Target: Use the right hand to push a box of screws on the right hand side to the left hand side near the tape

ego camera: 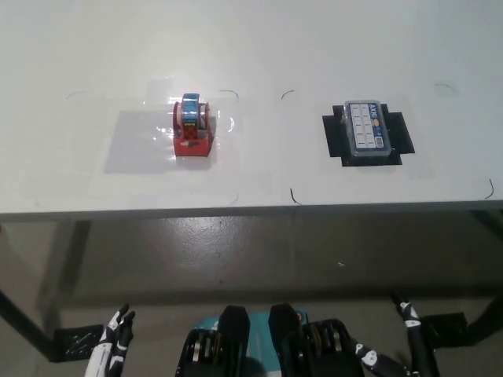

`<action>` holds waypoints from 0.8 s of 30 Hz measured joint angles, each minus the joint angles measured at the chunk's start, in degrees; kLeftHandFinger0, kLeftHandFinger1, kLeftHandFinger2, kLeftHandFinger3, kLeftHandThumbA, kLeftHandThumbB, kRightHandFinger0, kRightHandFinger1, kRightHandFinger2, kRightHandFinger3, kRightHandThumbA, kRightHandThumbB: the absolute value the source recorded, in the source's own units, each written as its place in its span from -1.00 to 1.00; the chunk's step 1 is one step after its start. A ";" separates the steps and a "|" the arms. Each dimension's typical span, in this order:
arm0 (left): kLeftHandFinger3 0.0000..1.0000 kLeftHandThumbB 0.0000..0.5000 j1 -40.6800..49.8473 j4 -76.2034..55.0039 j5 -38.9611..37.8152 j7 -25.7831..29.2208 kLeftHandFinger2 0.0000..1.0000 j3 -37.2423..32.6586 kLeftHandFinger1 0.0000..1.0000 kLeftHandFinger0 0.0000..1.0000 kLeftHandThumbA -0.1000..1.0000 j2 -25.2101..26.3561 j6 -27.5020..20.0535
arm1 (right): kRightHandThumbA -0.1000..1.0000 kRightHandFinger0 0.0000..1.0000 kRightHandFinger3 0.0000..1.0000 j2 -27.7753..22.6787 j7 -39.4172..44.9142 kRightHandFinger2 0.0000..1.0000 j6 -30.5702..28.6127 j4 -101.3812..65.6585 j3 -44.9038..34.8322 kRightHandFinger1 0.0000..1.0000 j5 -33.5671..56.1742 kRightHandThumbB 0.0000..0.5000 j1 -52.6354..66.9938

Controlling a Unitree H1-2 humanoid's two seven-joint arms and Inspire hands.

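**Box not yet pushed, both hands low**

Head view: your box of screws (367, 130) lies on a black mat (399, 133) at the bench's (259, 47) right, well apart from the tape (193, 126) on the left. Nothing stands between them. The right hand (409, 320) and left hand (115, 339) hang below the bench edge; their fingers are open.

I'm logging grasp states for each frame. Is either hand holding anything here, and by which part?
Nothing is held. The left hand and right hand hang low below the table edge, fingers apart, far from the box of screws and the tape.
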 measured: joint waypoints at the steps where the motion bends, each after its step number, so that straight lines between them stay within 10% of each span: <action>1: 1.00 -0.11 0.56 -0.94 -0.05 -0.01 1.00 -0.25 1.00 1.00 0.99 0.00 -0.15 | 0.95 1.00 1.00 -0.48 -0.34 1.00 -0.09 -1.61 0.25 1.00 0.02 -0.27 0.55; 15: 1.00 -0.28 3.34 -12.05 -1.56 -0.83 1.00 -1.28 1.00 1.00 0.96 -0.05 -1.04 | 1.00 1.00 1.00 -2.91 -2.99 1.00 -1.15 -20.40 -0.12 1.00 -0.05 -0.56 1.35; 19: 1.00 -0.20 4.62 -14.24 -2.21 -1.52 1.00 -1.57 1.00 1.00 0.93 -0.09 -1.06 | 1.00 1.00 1.00 -3.49 -2.82 1.00 -1.39 -24.56 -2.10 1.00 0.05 -0.29 1.09; 24: 1.00 -0.16 6.34 -15.19 -2.55 -2.04 1.00 -1.81 1.00 1.00 0.92 -0.18 -1.07 | 1.00 1.00 1.00 -3.33 -2.04 1.00 -1.49 -26.12 -5.50 1.00 0.73 0.56 -1.13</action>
